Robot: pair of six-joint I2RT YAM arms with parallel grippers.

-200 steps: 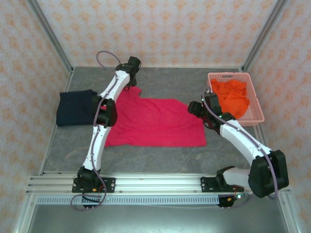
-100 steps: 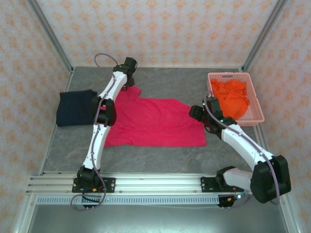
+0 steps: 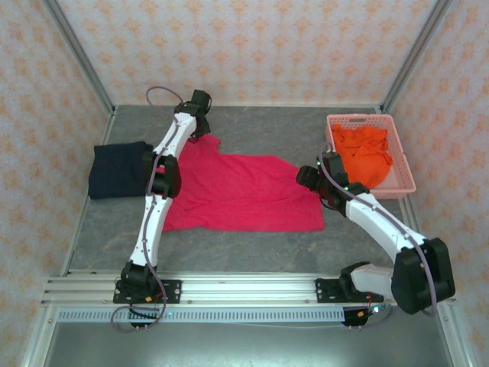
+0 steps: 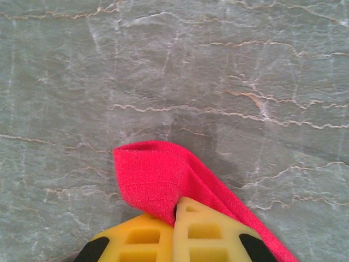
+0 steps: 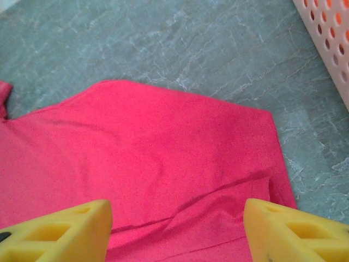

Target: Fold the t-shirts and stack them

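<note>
The crimson-pink t-shirt (image 3: 244,191) lies spread on the grey table, its far left sleeve pointing toward the back. My left gripper (image 3: 203,131) is shut on that sleeve's tip (image 4: 155,177), with the cloth pinched between its yellow fingers (image 4: 207,234). My right gripper (image 3: 309,177) hovers open over the shirt's right edge (image 5: 180,164), both yellow fingers wide apart and nothing between them. The dark navy t-shirt (image 3: 118,169) sits folded at the left. The bright orange t-shirt (image 3: 365,151) is crumpled inside the basket.
The pale pink lattice basket (image 3: 403,160) stands at the right, close to my right arm; its wall (image 5: 327,38) shows in the right wrist view. Patterned walls enclose the table on three sides. Bare grey tabletop (image 3: 290,126) lies behind the shirt.
My left gripper has lowered and closed on the sleeve. The right arm shifted a little near the shirt's right edge.
</note>
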